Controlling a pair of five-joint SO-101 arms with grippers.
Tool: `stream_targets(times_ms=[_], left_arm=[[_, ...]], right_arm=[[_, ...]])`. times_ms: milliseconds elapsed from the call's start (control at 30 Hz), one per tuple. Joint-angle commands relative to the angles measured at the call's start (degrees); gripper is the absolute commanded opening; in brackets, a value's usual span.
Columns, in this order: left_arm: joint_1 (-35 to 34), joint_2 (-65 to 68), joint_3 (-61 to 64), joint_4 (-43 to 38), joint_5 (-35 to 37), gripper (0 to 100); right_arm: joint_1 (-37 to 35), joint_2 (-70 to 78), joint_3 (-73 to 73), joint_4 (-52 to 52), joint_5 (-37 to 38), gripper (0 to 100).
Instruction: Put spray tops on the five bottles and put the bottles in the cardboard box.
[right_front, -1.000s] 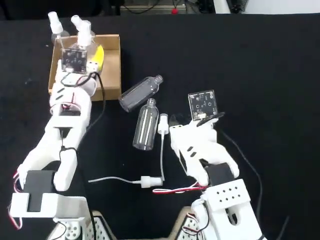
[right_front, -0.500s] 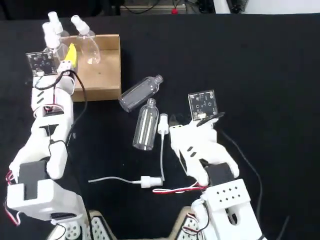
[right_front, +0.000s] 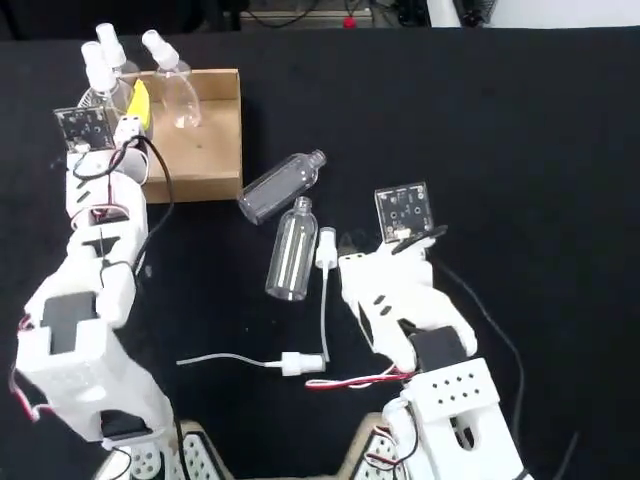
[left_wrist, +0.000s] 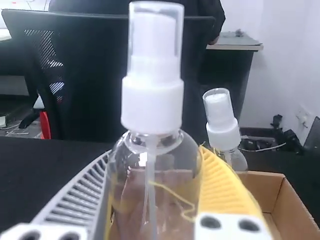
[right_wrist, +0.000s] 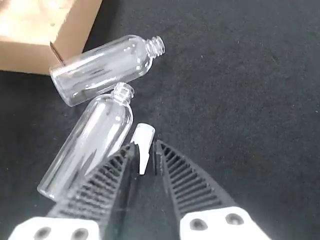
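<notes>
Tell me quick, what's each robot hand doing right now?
Left hand: closed on a capped bottle.
Right hand: closed and empty near a spray top.

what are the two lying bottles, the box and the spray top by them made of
The two clear capless bottles look like glossy transparent plastic: the black tabletop shows through, with bright glints; glass can't be ruled out. The brown open box looks like matte cardboard, plain and without shine. The white spray top looks like smooth opaque plastic.

Claw (right_wrist: 145, 146) shut and empty by white spray top (right_wrist: 145, 133), near bottle (right_wrist: 90, 145) alongside, far bottle (right_wrist: 105, 65) by cardboard box (right_wrist: 45, 25).
</notes>
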Motion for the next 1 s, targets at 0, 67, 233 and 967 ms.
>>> stream_targets(times_ms=[0,67,233,967], left_arm=[[-0.6,2.5,-4.0,-5.5,0.4,10],[-0.6,3.4,-4.0,-6.4,0.4,10],[-0.3,5.8,-6.5,-6.3,0.6,10],[-4.2,15.6,-15.1,-6.6,3.3,10]], right_arm=[[0.7,-0.8,0.0,-2.5,0.0,5.5],[0.7,-0.8,0.4,-3.0,0.0,5.5],[0.7,-0.9,0.3,-2.9,0.0,5.4],[0.6,-0.9,-0.5,-2.9,0.0,5.4]])
